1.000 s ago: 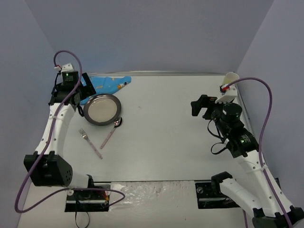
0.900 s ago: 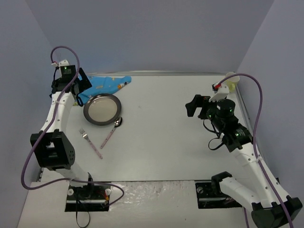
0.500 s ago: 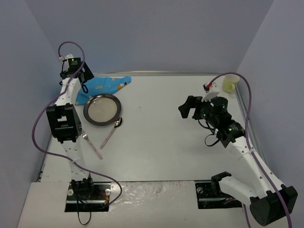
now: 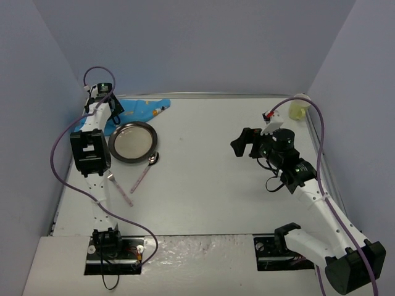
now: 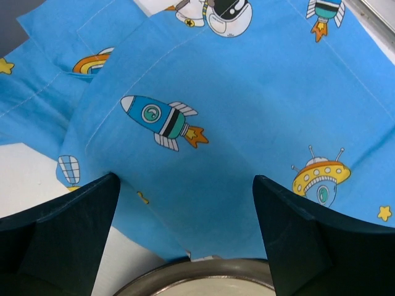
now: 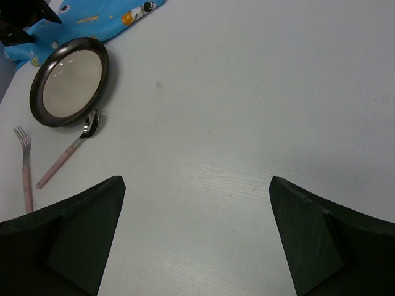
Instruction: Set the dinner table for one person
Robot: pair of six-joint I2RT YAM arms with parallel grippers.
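Observation:
The white dinner table [image 4: 210, 179] carries a crumpled blue astronaut-print cloth [image 4: 145, 110] at the back left. A round metal plate [image 4: 132, 142] lies just in front of it, touching the cloth's edge. A pink-handled spoon [image 4: 145, 171] and fork [image 4: 120, 188] lie in front of the plate. My left gripper [image 4: 112, 112] is open and empty, its jaws straddling the cloth [image 5: 203, 80] close above it, with the plate rim [image 5: 203, 274] just in front. My right gripper [image 4: 241, 145] is open and empty above bare table [image 6: 247, 92] at mid-right, facing the plate [image 6: 69, 80], spoon [image 6: 68, 154] and fork [image 6: 26, 166].
A pale yellow cup [image 4: 299, 110] stands at the back right corner. Grey walls close in the table on the left, back and right. Purple cables hang along both arms.

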